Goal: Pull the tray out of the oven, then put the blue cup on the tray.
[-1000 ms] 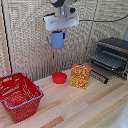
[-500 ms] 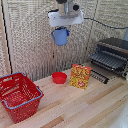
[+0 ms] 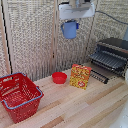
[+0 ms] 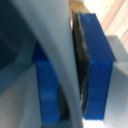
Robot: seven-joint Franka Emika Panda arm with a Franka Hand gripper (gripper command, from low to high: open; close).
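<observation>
A light wooden table (image 3: 75,107) fills the lower frame, backed by woven wicker screens (image 3: 30,40). At the right edge sits the oven (image 3: 112,52), door down, the tray (image 3: 106,60) drawn out over it. A yellow-red box (image 3: 80,76) stands at centre, a red bowl (image 3: 59,77) just beside it; the bowl looks empty. A red basket (image 3: 19,95) sits at lower left, nothing visible inside.

At upper centre the gripper (image 3: 70,22) hangs high, clamped on the cup (image 3: 70,29), well above the table.

The wrist view adds only a blurred close-up: blue pads (image 4: 97,65) pressing the cup's (image 4: 55,65) pale wall.
</observation>
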